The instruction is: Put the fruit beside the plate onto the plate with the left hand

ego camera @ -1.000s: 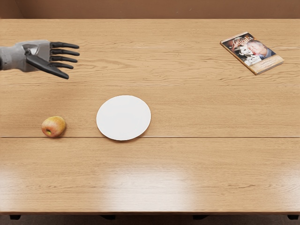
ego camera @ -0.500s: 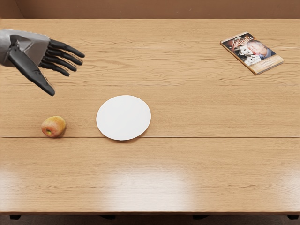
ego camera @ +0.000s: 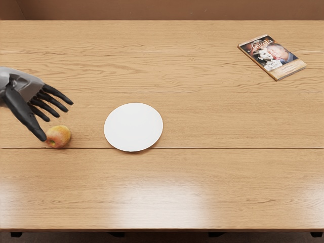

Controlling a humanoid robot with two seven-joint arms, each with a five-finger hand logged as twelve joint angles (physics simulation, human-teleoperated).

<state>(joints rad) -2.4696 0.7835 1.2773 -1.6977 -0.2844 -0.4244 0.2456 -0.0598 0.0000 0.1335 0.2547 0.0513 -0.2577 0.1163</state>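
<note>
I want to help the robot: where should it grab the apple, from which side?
Probably grip the apple around its round middle, from above on its left, where the open left robot hand hovers. It sits apart from the plate, nothing crowding it.

- Wood table (ego camera: 202,192) fills nearly the whole view, grain running left to right.
- Thin seam (ego camera: 228,148) crosses it left to right.
- Soft glare (ego camera: 157,200) on the near part.
- Plain brown wall (ego camera: 167,9) behind the far edge.
- Dark supports (ego camera: 116,234) under the near edge.
</note>
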